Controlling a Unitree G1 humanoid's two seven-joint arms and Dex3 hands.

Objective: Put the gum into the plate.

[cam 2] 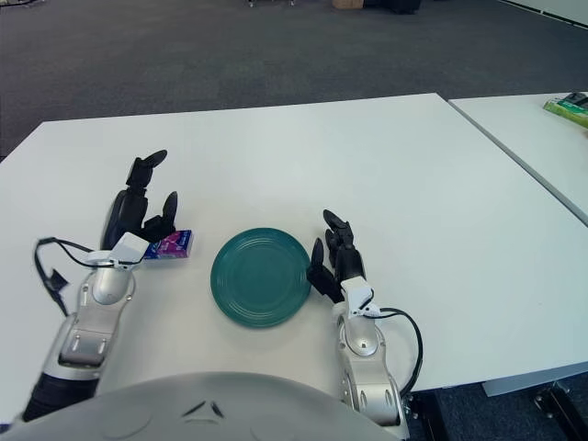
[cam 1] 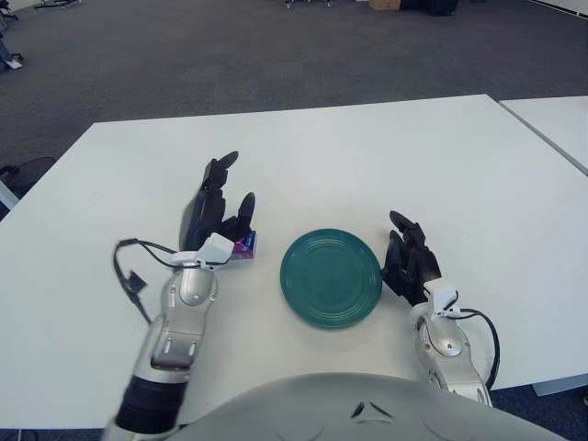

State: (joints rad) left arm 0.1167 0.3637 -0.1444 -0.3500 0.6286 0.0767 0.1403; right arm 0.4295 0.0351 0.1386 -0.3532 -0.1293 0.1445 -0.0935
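Observation:
The gum is a small purple and blue pack lying flat on the white table, just left of the green plate. It also shows in the right eye view. My left hand is directly left of the pack, with its fingers spread and pointing away from me and its thumb over the pack's far edge. It holds nothing. The plate is empty. My right hand shows beside the plate's right rim, with its fingers relaxed and holding nothing.
A second white table stands to the right across a narrow gap, with a green object on it. Grey carpet lies beyond the table's far edge. A black cable loops from my left wrist.

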